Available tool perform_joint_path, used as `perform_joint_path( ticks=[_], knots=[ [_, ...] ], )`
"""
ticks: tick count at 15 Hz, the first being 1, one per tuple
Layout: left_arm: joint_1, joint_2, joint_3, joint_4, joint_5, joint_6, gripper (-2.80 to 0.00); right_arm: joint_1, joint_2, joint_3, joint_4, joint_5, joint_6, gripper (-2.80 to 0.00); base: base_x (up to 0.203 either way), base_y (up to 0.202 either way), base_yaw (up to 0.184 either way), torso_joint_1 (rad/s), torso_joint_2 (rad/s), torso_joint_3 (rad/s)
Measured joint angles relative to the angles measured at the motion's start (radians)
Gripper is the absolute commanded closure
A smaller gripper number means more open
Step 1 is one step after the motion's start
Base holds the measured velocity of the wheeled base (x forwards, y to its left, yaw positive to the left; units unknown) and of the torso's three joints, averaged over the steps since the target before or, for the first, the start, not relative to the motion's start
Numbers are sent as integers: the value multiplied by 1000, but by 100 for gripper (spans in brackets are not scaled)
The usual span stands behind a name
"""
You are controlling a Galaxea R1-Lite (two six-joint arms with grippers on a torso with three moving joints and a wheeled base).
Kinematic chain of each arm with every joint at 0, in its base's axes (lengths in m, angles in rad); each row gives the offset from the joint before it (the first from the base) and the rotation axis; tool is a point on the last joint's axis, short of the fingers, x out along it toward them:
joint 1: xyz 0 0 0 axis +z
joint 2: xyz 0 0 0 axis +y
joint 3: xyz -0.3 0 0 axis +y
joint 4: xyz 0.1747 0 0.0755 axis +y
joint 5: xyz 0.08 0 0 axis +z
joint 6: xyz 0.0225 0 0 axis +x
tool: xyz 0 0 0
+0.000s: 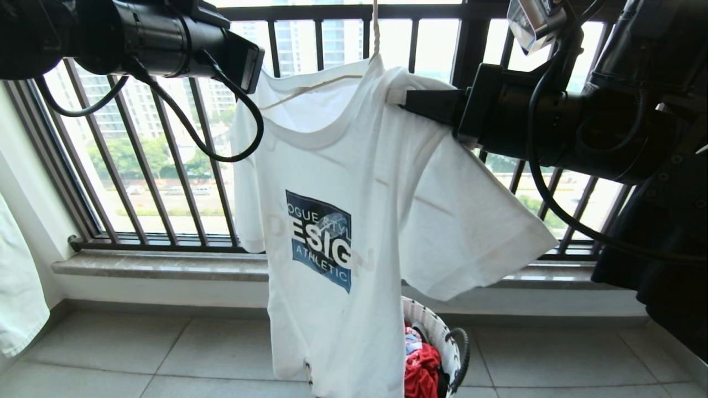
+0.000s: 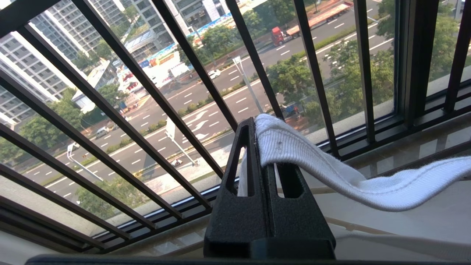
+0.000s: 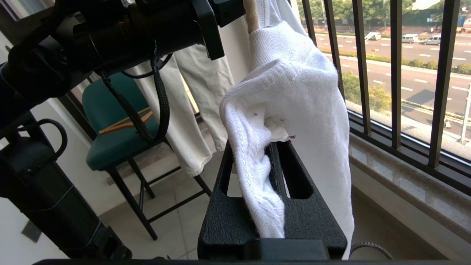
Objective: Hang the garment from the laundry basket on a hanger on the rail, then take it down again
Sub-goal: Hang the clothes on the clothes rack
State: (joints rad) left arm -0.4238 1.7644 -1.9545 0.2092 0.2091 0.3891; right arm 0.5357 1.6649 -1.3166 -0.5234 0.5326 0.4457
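White T-shirt (image 1: 354,182) on cream hanger (image 1: 310,88), left pincer (image 2: 255,125) clamping its collar, right pincer (image 3: 270,145) clamping its shoulder fabric.

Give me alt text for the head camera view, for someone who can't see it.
A white T-shirt with a blue chest graphic hangs on a cream hanger before black window bars, its shoulder pinched by the right gripper. Below it, a white laundry basket holds a red garment.

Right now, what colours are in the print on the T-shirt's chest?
Dark blue and teal with white lettering, on the white T-shirt; it shows best in the head view.
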Motion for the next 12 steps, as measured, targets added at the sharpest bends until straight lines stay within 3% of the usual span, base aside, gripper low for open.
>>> perform_joint_path(
  ticks=[3,7,9,12],
  knots=[
    [-9,6,0,-29,-1,-4,0,2,0,4,1,2,0,0,0,0,0,0,0,0],
    [-49,6,-1,-31,-9,-92,0,3,0,5,3,3,5,0,0,0,0,0,0,0],
    [-57,8,-1,-33,-43,-128,0,4,0,5,6,4,13,0,0,0,0,0,0,0],
    [-62,20,0,-87,-94,-140,0,6,-10,5,4,49,90,0,0,0,0,0,0,0]
  ],
)
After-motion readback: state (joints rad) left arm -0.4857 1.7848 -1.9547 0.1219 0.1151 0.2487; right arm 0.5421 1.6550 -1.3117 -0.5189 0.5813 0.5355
